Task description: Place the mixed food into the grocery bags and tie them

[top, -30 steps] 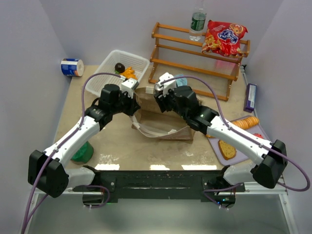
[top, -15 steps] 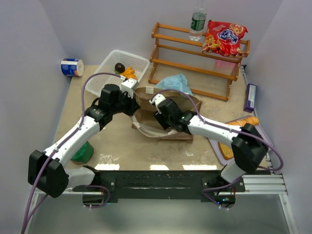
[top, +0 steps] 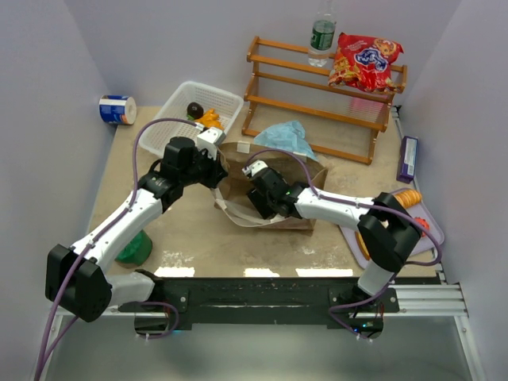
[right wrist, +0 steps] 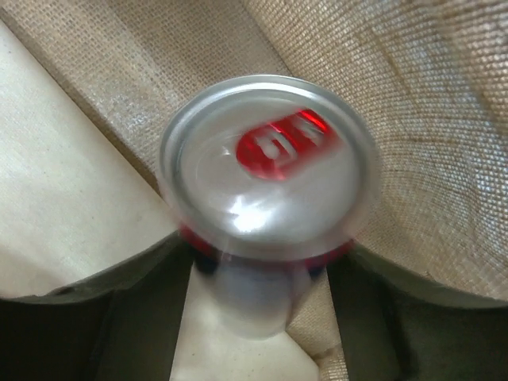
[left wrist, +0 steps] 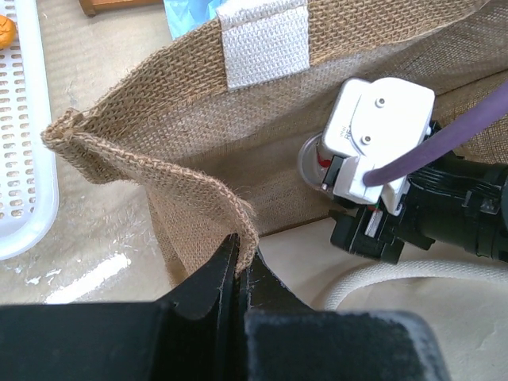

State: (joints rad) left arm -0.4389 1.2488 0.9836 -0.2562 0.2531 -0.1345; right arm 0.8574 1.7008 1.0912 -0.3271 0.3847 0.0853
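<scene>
My right claw [right wrist: 258, 270] has reached inside the brown woven burlap bag [left wrist: 381, 87] my left claw [left wrist: 238, 262] pinches open, seemingly releasing the silver soda can [right wrist: 266, 159].

No lettering can be read anywhere. The soda can [right wrist: 270, 167] shows a red patch with pale marks on its end, too blurred to make out. On the rack [top: 317, 107] at the table's far edge, the bottle [top: 321, 36] with its green label and the crisp packet [top: 365, 59] with its logo are too small to read.
</scene>
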